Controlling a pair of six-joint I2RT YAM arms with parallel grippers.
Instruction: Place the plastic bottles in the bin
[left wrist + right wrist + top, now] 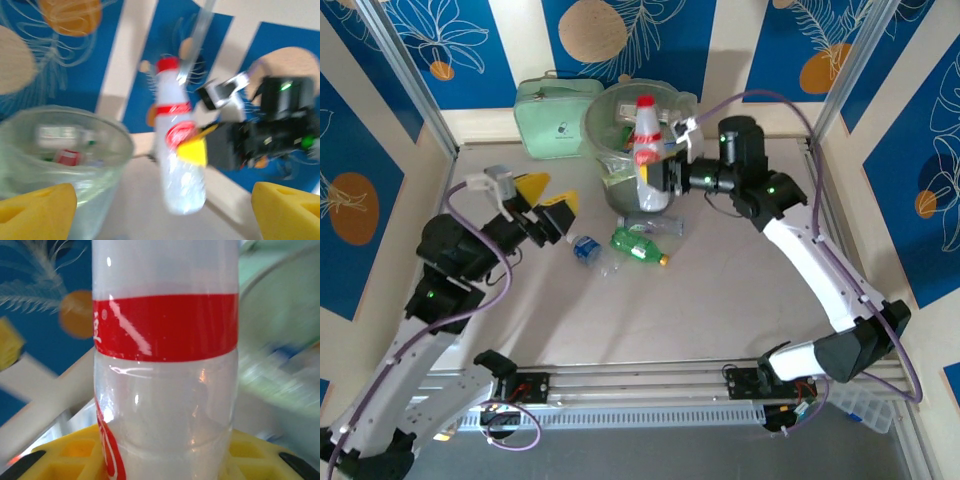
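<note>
A clear bottle (647,140) with a red cap and red label hangs upright in the air, my right gripper (666,172) shut on its lower body. In the right wrist view the bottle (165,365) stands between the yellow fingers (65,460). In the left wrist view it (179,155) hangs just right of the bin (60,150), which holds several bottles. The grey bin (610,125) stands at the back centre. A green bottle (640,245) and a clear blue-labelled bottle (585,248) lie on the table. My left gripper (550,198) is open and holds nothing, left of them.
A pale green zipped case (555,118) stands behind the bin on the left. Another clear bottle (655,225) lies against the bin's base. Metal frame posts (420,100) and the patterned blue walls close in the table on three sides.
</note>
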